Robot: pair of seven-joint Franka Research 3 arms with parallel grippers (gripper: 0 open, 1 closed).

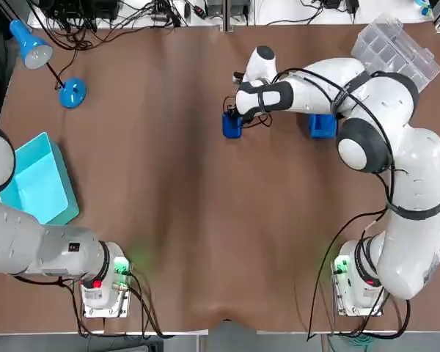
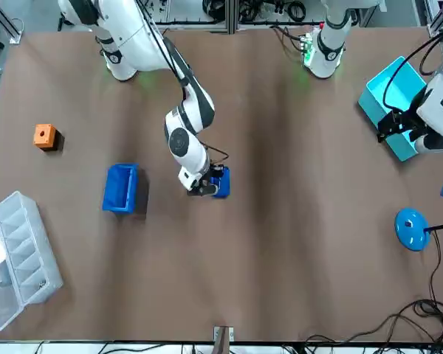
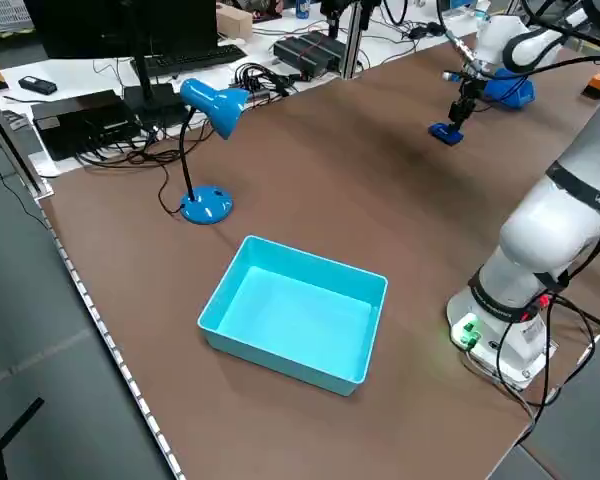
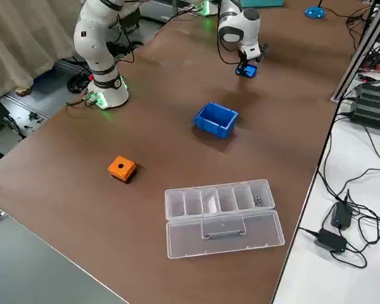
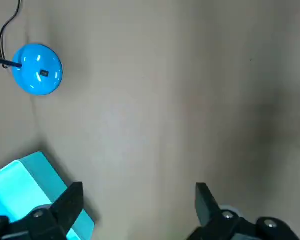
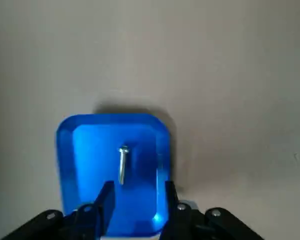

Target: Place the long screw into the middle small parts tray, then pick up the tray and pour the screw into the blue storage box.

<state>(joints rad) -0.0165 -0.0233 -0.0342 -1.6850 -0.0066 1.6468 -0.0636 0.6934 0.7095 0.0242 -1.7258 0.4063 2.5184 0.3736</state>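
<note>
Right wrist view: screw (image 6: 122,165) inside blue tray (image 6: 140,150).

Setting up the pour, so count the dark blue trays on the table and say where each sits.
2. One small tray lies under the right gripper, holding the screw. A bigger tray stands apart to the robot's right of it. The right arm may hide another.
</note>
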